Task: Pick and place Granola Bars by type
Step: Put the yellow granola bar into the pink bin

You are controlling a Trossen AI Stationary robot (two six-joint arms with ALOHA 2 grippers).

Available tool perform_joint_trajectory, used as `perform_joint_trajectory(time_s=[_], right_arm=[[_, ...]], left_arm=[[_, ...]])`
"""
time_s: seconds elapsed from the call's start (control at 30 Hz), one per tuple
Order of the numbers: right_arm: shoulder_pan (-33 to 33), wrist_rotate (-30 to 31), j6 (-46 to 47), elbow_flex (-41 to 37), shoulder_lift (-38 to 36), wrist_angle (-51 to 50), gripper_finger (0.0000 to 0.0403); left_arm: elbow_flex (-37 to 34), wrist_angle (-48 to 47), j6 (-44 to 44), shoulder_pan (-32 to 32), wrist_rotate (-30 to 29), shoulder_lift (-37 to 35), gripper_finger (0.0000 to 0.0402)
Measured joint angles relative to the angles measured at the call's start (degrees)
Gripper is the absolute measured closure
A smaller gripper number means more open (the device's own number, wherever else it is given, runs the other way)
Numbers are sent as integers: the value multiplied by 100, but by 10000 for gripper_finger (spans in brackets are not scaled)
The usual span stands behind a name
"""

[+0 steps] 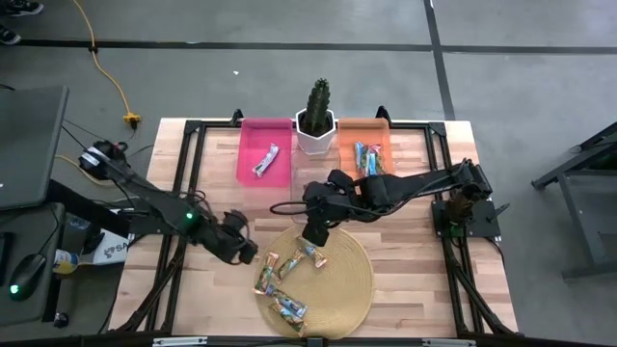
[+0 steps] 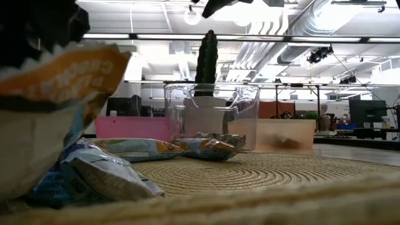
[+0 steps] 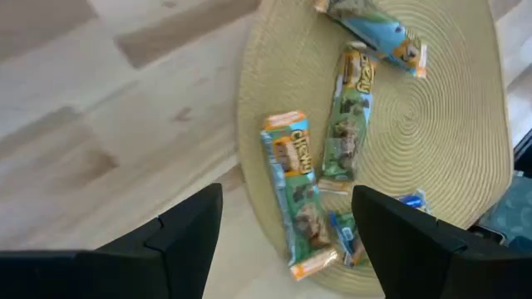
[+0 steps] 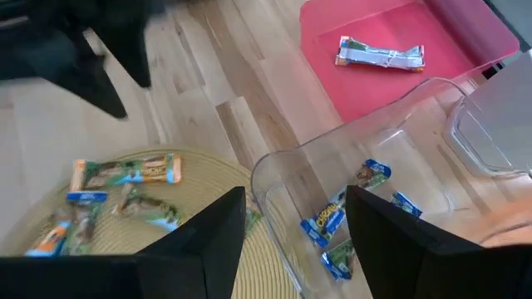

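My left hand (image 3: 287, 237) hangs with fingers apart at the woven mat's (image 1: 355, 280) left edge on the tabletop (image 1: 207, 280), nearest a Granola Bar (image 3: 295, 199) lying lengthwise between them, while my right hand (image 4: 291, 241), also apart and empty, hovers over the clear bin (image 4: 399, 166).

A green-wrapped granola bar (image 3: 296, 196) at the left wrist view's centre read "Chewy". The orange wrapper (image 2: 59, 78) at the low view's upper left showed mirrored, unreadable lettering.
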Motion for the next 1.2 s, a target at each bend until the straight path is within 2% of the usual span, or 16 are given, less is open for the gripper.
perform_joint_trajectory(time_s=[0.2,0.37,0.57,0.73,0.87,1.0,1.2], right_arm=[[71,-54,-82,0,-582,-594,210],[428,413,-55,0,-1089,-1274,210],[1082,1275,858,0,-1570,-2449,210],[1864,2081,2056,0,-1745,-3146,210],[2351,2584,2577,-395,-1862,-2877,210],[2571,2495,3200,-1373,-2043,-2369,210],[2717,2456,3462,-3019,-2507,-250,210]], left_arm=[[0,739,-119,2,24,621,135],[0,1013,-289,2,21,919,135],[2,1177,-430,2,44,1043,135],[0,1218,-538,4,131,1044,135],[0,1170,-560,4,286,1044,135],[0,1165,-598,5,322,1044,135],[0,1146,-702,9,357,1169,138]])
